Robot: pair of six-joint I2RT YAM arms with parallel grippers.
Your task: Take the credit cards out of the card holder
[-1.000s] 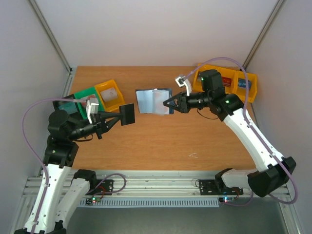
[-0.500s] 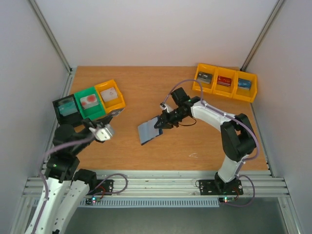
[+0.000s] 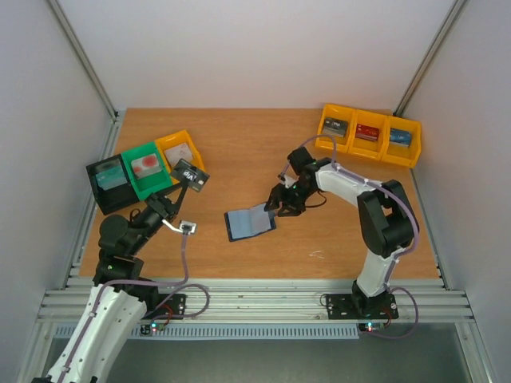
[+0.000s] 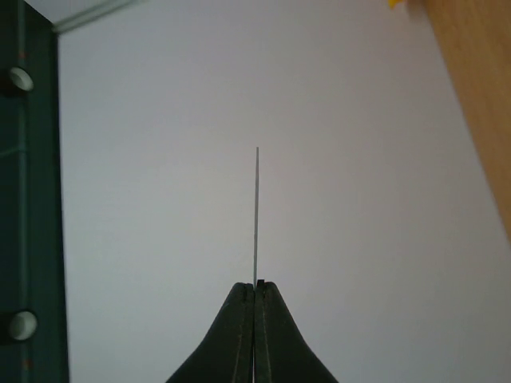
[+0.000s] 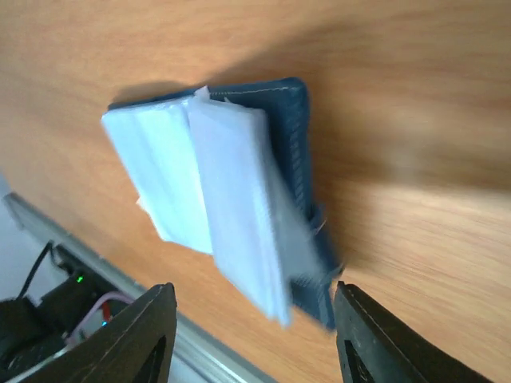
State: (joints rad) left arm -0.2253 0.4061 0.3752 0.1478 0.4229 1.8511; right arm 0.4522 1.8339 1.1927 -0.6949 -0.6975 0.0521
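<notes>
My left tool (image 3: 183, 185) is pressed together on a black card (image 3: 190, 175) with white print, pinching it by one long edge. It holds the card up in the air over the near corner of the yellow bin (image 3: 179, 152), beside the green bin (image 3: 144, 169) and the black bin (image 3: 108, 182). In the left wrist view the card (image 4: 256, 215) shows edge-on as a thin line rising straight out of my closed fingertips (image 4: 244, 307), so the grip looks square.

The card holder (image 3: 249, 222) lies on the bench (image 3: 239, 144) near the middle, well apart from the bins. My right tool (image 3: 276, 207) sits just at its right edge with the fingers spread, gripping nothing. From the right wrist the navy cover (image 5: 297, 152) is underneath and the pale lining (image 5: 200, 183) faces up, one flap lifted off the other. I cannot tell whether any of those pale layers are cards or only pockets.

I judge the step in hand to be putting away a card that is already out. A red card (image 3: 146, 165) lies in the green bin and a pale one in the yellow bin. The next move calls for bringing the black card over an open bin, likely the black one, lowering it and letting go. After that my right tool needs to pin or reopen the holder so the pockets can be checked.
</notes>
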